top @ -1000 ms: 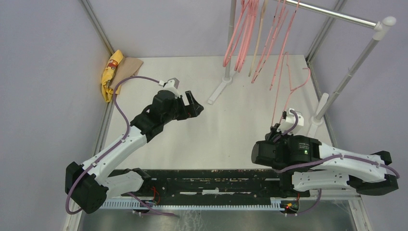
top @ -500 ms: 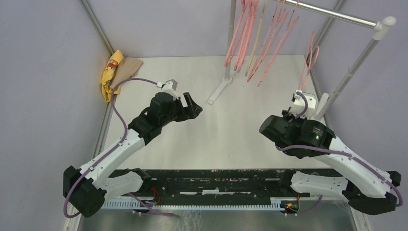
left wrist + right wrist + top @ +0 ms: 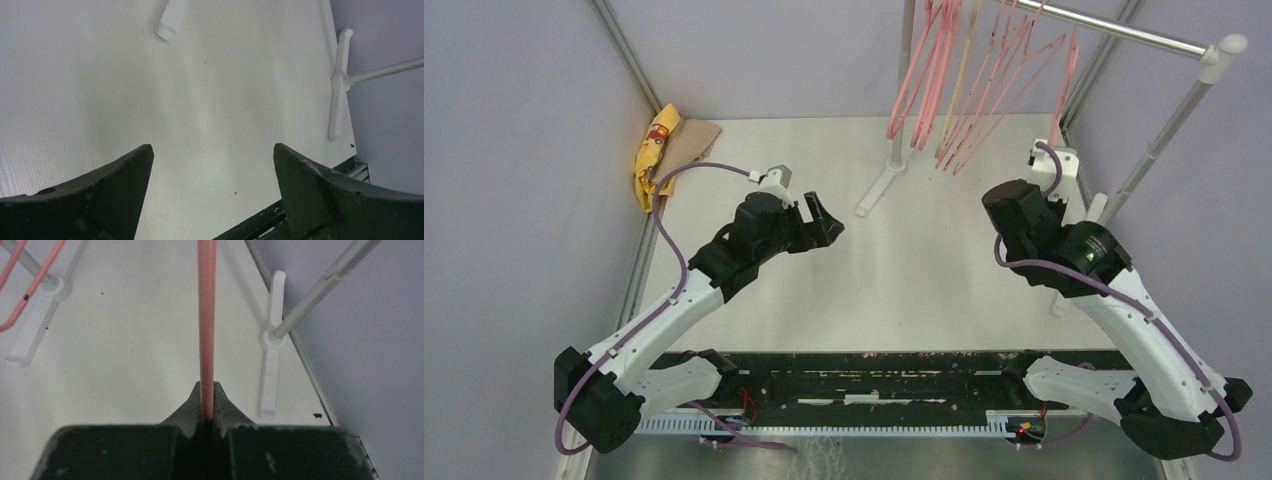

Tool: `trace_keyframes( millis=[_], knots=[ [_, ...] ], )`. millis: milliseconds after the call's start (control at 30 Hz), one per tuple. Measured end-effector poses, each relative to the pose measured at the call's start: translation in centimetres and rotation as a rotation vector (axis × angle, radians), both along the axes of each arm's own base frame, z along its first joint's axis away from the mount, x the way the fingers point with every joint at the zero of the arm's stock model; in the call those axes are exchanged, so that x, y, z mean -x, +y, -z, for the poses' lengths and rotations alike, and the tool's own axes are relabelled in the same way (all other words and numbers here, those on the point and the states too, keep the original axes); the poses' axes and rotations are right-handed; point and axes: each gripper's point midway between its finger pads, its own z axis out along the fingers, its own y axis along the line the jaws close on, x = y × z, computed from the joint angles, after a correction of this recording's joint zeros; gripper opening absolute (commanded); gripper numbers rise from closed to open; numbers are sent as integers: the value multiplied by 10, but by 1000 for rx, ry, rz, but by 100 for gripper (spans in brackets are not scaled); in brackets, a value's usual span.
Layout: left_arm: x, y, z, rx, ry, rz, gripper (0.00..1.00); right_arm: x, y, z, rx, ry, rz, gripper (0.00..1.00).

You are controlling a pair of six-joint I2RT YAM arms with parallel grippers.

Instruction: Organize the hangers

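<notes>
- Lavender walls close in a white surface [image 3: 904,270]. No hanger lies on the part in view, so the sorting looks nearly finished.
- Across the far right corner stands the white-and-silver rail stand [image 3: 1124,30], with its feet on the surface.
- Up toward that rail reaches the right arm. The right fingers [image 3: 192,407] are clamped on a thin pink hanger [image 3: 206,315], which is held upright to the right of the hung bunch, its top close under the rail. Whether its hook is over the rail cannot be told.
- Over bare surface at mid-left, the left fingers [image 3: 120,170] are spread wide and hold nothing.
- Bunched on the rail's left part are the hung hangers [image 3: 929,70], pink apart from a beige one [image 3: 965,60].
- What seems left is to seat the held hanger and let go.
- Against the far left edge lie a yellow cloth [image 3: 652,150] and a tan cloth [image 3: 696,135].
</notes>
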Motion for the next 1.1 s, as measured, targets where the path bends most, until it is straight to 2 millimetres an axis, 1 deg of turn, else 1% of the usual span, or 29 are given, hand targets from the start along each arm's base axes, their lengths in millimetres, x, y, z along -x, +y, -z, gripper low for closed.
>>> trace_keyframes(
  millis=[100, 200, 300, 467, 567, 667, 733, 800, 867, 933, 1000, 1033, 1100],
  knots=[
    [-1, 0, 2, -4, 4, -2, 96, -13, -9, -16, -10, -25, 25, 1],
    [0, 0, 5, -11, 13, -3, 96, -25, -19, -21, -20, -28, 55, 1],
    [0, 1, 6, -15, 19, -4, 96, -41, -28, -15, -39, -1, 73, 1],
    [0, 3, 8, -25, 24, -13, 96, -65, -31, -4, -61, 33, 62, 1],
    [-1, 5, 8, -29, 21, -22, 96, -76, -34, -8, -84, 23, 55, 1],
    [-1, 6, 9, -32, 20, -27, 96, -86, -43, -18, -112, -10, 67, 1],
    [-2, 6, 9, -34, 20, -30, 96, -94, -49, -22, -129, -27, 77, 1],
    [-3, 7, 11, -40, 21, -38, 96, -102, -53, -18, -147, -23, 79, 1],
    [-5, 8, 13, -49, 23, -48, 96, -110, -54, -7, -163, -7, 76, 1],
    [-6, 9, 14, -54, 23, -55, 97, -115, -54, 13, -177, 30, 69, 1],
    [-8, 12, 14, -61, 19, -67, 97, -116, -53, 34, -182, 72, 66, 1],
    [-8, 13, 14, -67, 15, -70, 97, -119, -53, 39, -186, 70, 65, 2],
    [-9, 14, 14, -73, 13, -77, 98, -124, -52, 40, -194, 44, 58, 4]
  ],
)
